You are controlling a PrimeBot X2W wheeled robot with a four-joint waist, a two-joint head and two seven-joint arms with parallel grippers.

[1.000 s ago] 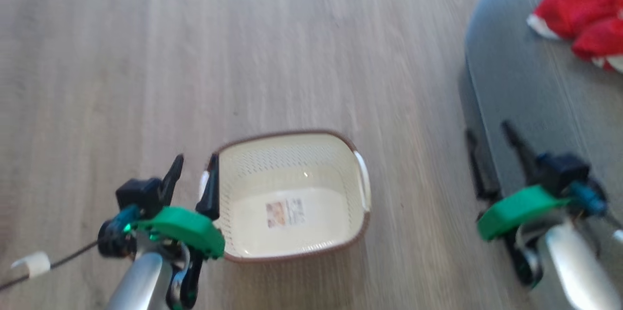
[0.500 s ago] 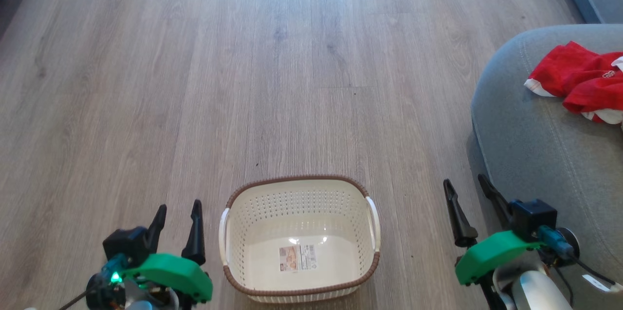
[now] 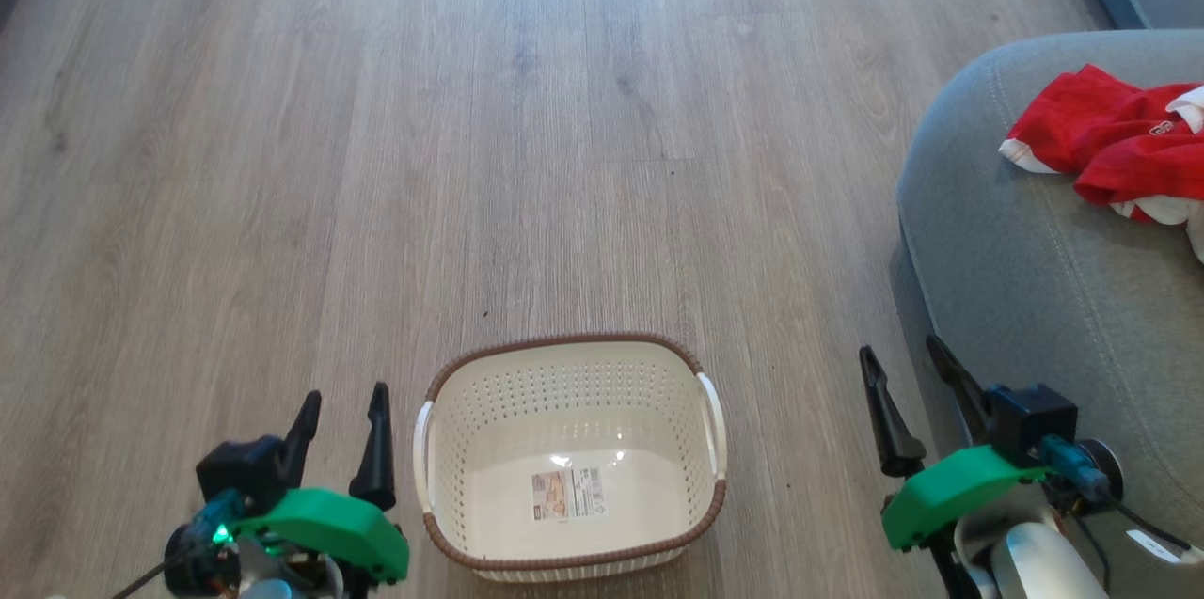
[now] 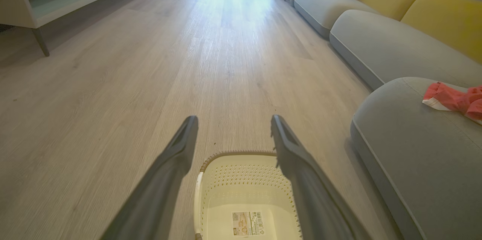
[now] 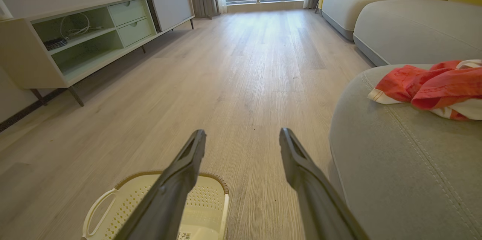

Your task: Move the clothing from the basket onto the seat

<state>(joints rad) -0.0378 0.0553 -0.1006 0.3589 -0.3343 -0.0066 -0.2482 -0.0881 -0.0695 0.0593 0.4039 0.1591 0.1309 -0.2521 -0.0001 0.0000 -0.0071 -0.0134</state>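
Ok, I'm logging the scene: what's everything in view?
basket: one, cream with brown rim, on the floor, no clothing inside
seat: one, grey, right of the basket
clothing: one heap, red and white, on the seat
floor: one, pale wood, under the basket
sofa sections: two, grey with yellow backs, beyond the seat
cabinet: one, pale, along the wall
left hand: one, dark, open, left of the basket
right hand: one, dark, open, between basket and seat
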